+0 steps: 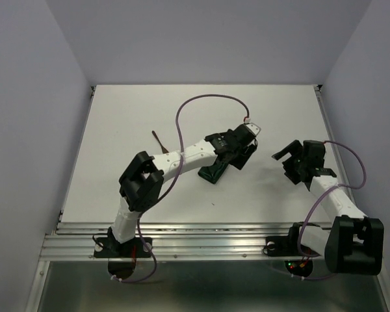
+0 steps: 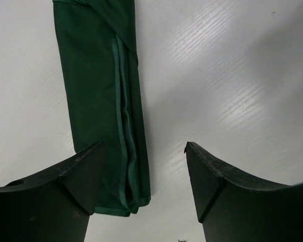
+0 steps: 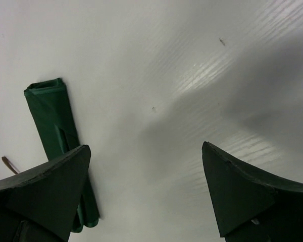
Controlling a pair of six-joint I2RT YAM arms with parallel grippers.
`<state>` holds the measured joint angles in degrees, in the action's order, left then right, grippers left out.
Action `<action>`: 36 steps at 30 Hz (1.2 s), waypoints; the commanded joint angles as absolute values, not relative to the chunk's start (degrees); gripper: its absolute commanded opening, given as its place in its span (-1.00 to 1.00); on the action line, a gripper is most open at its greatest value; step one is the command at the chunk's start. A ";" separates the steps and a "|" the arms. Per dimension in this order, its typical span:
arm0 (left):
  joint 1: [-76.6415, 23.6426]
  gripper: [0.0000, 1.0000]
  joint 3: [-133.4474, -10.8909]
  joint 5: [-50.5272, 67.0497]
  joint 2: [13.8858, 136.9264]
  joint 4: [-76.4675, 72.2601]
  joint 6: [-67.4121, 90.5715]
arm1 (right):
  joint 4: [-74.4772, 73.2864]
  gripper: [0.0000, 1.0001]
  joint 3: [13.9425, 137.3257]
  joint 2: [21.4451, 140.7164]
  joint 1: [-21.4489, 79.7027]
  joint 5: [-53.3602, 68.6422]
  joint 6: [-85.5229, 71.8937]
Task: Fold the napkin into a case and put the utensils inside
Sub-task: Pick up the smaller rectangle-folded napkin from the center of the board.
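The napkin [image 1: 213, 171] is a dark green cloth folded into a long narrow strip, lying mid-table and partly under my left arm. In the left wrist view the napkin [image 2: 98, 96] runs away from me, and its near end lies by the left finger [image 2: 70, 186]. My left gripper [image 1: 240, 158] [image 2: 143, 148] is open just above it and holds nothing. My right gripper [image 1: 285, 153] [image 3: 146, 151] is open over bare table to the right of the napkin [image 3: 51, 118]. One slim brown wooden utensil [image 1: 157, 139] lies to the left, and only its tip [image 3: 9, 164] shows in the right wrist view.
The white table [image 1: 279, 201] is walled on the left, right and back. A metal rail [image 1: 201, 237] carrying both arm bases runs along the near edge. The purple cable [image 1: 195, 107] of the left arm loops above the table.
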<state>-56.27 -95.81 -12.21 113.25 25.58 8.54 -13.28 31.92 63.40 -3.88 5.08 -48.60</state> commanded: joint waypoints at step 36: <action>-54.49 -0.99 -97.03 -13.54 127.79 24.87 7.91 | -16.61 0.98 33.93 62.58 -6.24 8.44 -43.94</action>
<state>-55.42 -98.28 -15.94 127.26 24.23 7.73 -16.47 34.13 63.88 -5.67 8.19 -44.53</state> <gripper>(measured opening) 0.070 0.991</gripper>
